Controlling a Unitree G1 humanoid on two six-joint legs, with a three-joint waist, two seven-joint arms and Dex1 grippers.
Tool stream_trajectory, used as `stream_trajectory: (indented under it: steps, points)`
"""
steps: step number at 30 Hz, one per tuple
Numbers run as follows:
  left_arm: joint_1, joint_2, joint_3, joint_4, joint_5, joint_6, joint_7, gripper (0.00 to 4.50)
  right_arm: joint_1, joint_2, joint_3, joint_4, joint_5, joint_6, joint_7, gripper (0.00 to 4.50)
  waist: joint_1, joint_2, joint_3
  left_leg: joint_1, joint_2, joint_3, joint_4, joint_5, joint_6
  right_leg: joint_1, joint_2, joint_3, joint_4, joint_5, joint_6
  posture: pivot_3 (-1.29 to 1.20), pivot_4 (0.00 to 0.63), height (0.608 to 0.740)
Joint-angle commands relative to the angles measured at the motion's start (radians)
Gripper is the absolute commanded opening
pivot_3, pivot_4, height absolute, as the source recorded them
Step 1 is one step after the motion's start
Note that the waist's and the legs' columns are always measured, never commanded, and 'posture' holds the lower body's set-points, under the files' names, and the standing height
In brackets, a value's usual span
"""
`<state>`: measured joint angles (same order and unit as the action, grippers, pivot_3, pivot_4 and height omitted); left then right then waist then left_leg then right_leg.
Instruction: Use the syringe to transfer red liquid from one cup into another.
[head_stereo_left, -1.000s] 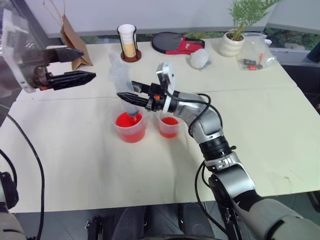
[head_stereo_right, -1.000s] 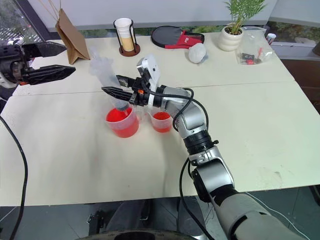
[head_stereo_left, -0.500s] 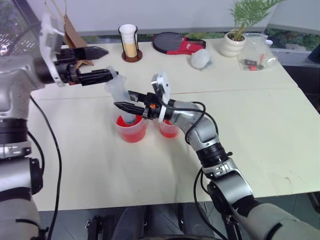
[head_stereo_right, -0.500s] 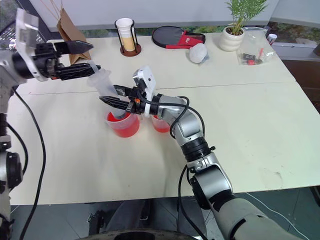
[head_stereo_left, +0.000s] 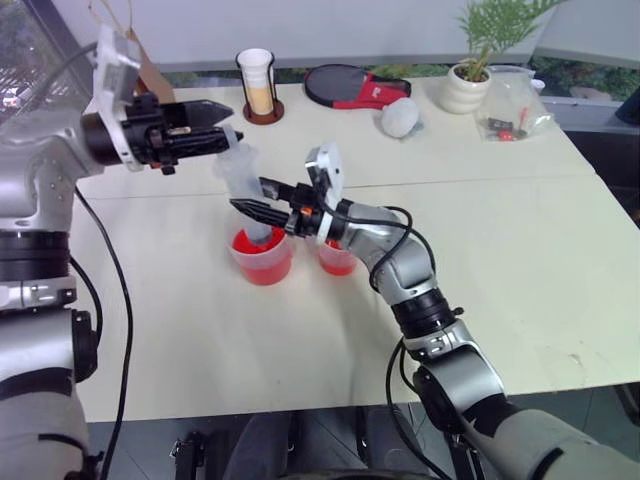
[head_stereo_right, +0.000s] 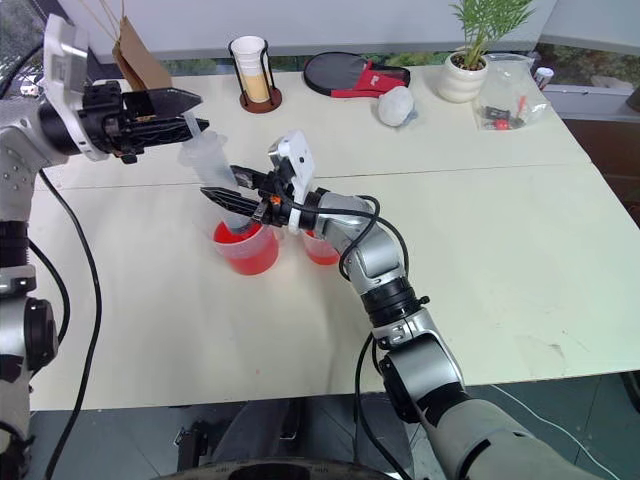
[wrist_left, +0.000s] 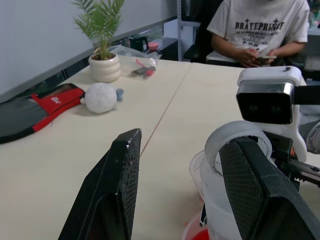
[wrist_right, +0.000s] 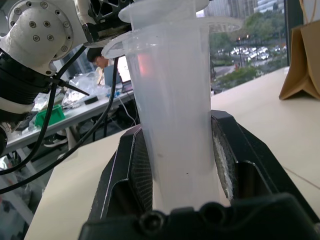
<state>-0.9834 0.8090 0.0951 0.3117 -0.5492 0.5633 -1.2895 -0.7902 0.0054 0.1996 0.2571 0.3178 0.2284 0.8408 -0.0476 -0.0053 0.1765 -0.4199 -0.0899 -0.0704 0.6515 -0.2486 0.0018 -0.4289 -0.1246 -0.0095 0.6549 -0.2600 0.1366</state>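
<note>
One large clear plastic syringe (head_stereo_left: 243, 185) with a thick translucent barrel stands tilted over the larger clear plastic measuring cup (head_stereo_left: 261, 256), its lower end dipping into the bright red watery liquid (head_stereo_left: 262, 247) there, and you can see its top flange leaning toward the robot's left. Your right gripper (head_stereo_left: 253, 198) has its two black fingers clamped on the barrel's lower part, one on each side, as the right wrist view shows plainly. Your left gripper (head_stereo_left: 222, 127) reaches in level at the syringe's upper end; its fingers stand apart, one on either side of the plunger's top, and in the left wrist view one finger (wrist_left: 255, 185) lies against the white rim while the other (wrist_left: 114, 187) stands clear of it. Just beside the measuring cup, toward the robot's right, sits the smaller, shorter clear plastic cup (head_stereo_left: 338, 259), also holding red liquid. Both cups rest on the pale table (head_stereo_left: 520, 220). Farther back you have a tall white cup in a black holder (head_stereo_left: 257, 85), a brown paper bag (head_stereo_right: 140, 66), a red and black paddle case (head_stereo_left: 352, 83), a white fluffy ball (head_stereo_left: 399, 116) and a potted green plant (head_stereo_left: 470, 70).
</note>
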Motion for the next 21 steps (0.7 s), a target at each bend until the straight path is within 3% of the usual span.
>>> stream_trajectory:
  steps: [1,21]
  points:
    - [-0.107,0.033,0.088,0.006,-0.037,-0.004,0.024,2.41,0.019,0.022,0.074,-0.024,-0.026,-0.009,0.038,1.34,0.000,0.000,0.000,0.000,0.000,0.000,0.000,0.000,0.000,0.000,0.000,0.000,0.000,0.000,0.000,0.00,0.150,0.739]
    - [-0.152,0.051,0.091,0.042,-0.046,0.010,0.013,2.41,0.045,0.020,0.099,0.005,-0.049,-0.024,0.045,1.34,-0.001,0.000,0.000,0.000,0.000,0.000,0.001,0.000,0.000,0.000,0.000,0.000,0.004,0.000,0.000,0.00,0.150,0.739]
